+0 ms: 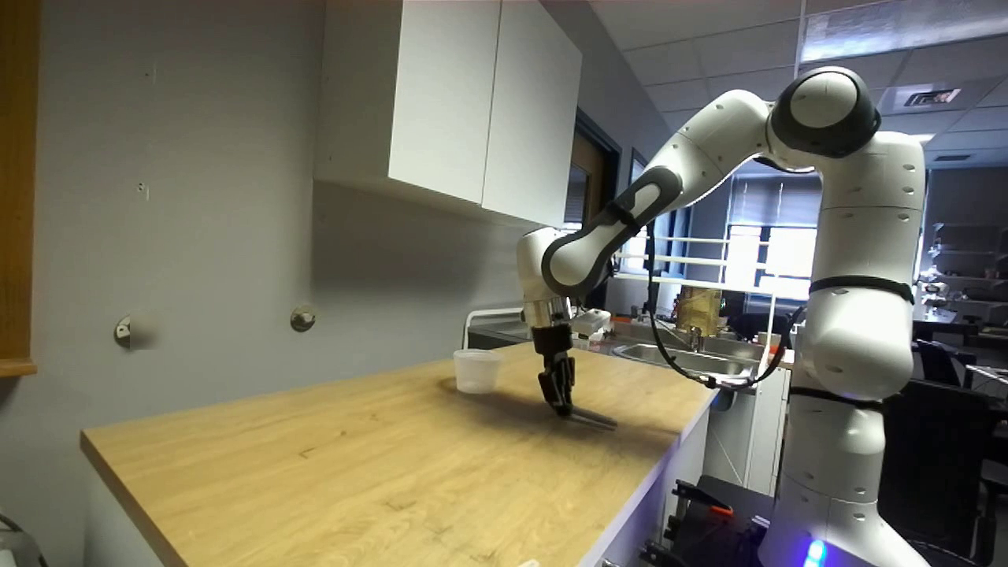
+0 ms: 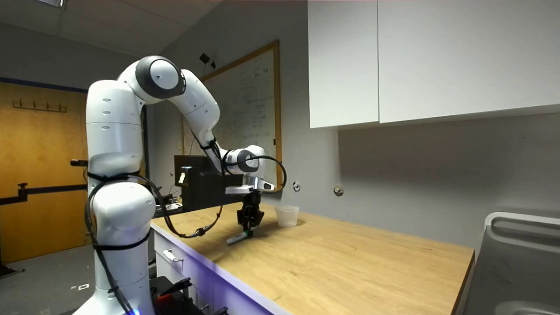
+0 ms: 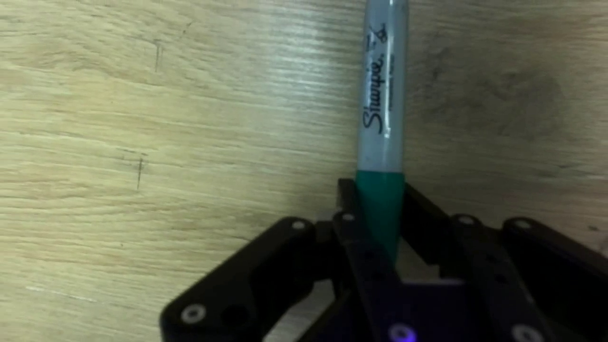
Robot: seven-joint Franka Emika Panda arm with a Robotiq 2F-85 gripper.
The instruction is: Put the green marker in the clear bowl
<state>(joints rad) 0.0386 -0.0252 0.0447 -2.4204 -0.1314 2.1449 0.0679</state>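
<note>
The green marker, a grey Sharpie with a green cap, shows in the wrist view [image 3: 382,95] and in both exterior views [image 1: 592,418] [image 2: 236,238]. My gripper [image 3: 377,190] has its two fingers against both sides of the green cap; the gripper also shows in both exterior views [image 1: 562,405] [image 2: 250,232]. The grey barrel sticks out away from the fingers. The marker is low over the tabletop; I cannot tell whether it touches the wood. The clear bowl, a small whitish tub, stands upright beside the gripper in both exterior views [image 1: 476,372] [image 2: 287,216]. It is out of the wrist view.
The wooden tabletop [image 1: 354,472] runs along a grey wall. White cabinets [image 1: 449,102] hang above it. A metal sink [image 1: 693,358] lies beyond one end. A grey tray-like thing [image 2: 520,262] stands past the table's end. A dark monitor [image 2: 210,183] is behind the arm.
</note>
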